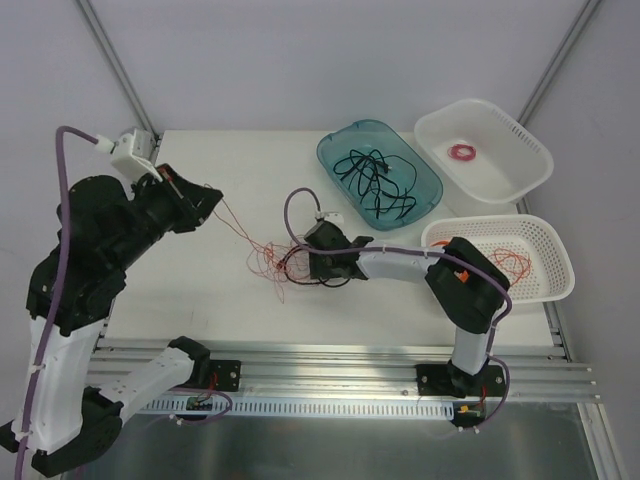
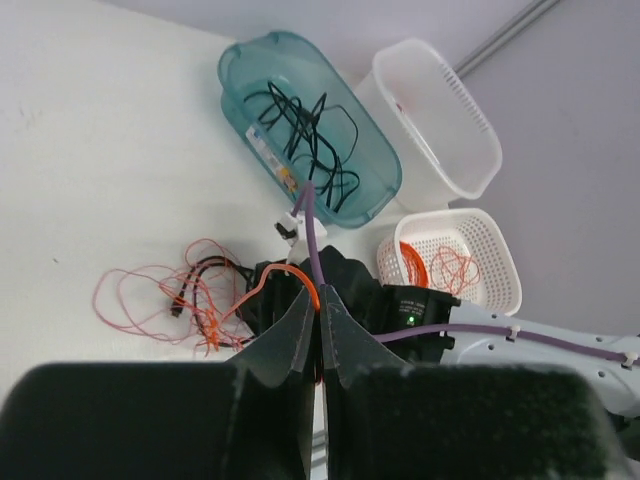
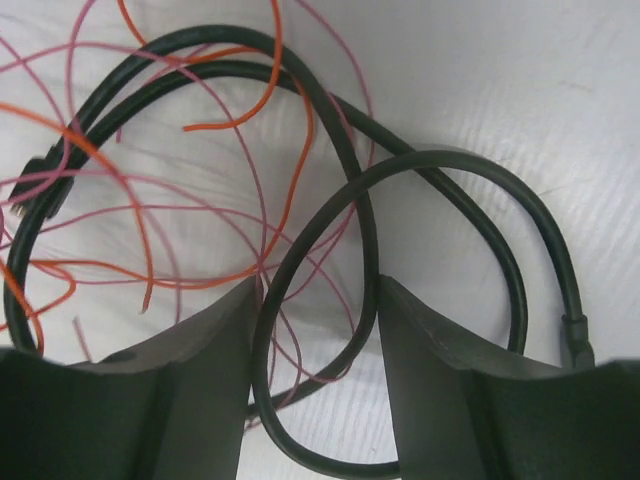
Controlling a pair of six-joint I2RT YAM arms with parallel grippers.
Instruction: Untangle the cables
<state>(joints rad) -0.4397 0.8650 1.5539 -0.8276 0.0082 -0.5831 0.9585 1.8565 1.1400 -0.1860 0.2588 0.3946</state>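
The cables are a loose tangle (image 1: 272,262) of thin red wires and a black cord at the table's middle; it also shows in the left wrist view (image 2: 180,295). My left gripper (image 1: 212,198) is raised at the left, shut (image 2: 320,305) on a red-orange wire (image 2: 270,272) that runs taut down to the tangle. My right gripper (image 1: 323,271) is low over the tangle's right side. In the right wrist view it is open (image 3: 318,330), with loops of the black cord (image 3: 360,200) lying between its fingers among the red wires (image 3: 150,200).
A teal bin (image 1: 330,150) at the back holds black cables (image 1: 375,175). A white tub (image 1: 530,160) holds a small pink ring coil (image 1: 462,153). A white basket (image 1: 560,270) at the right holds an orange coil (image 1: 510,265). A metal rail (image 1: 330,360) runs along the near edge.
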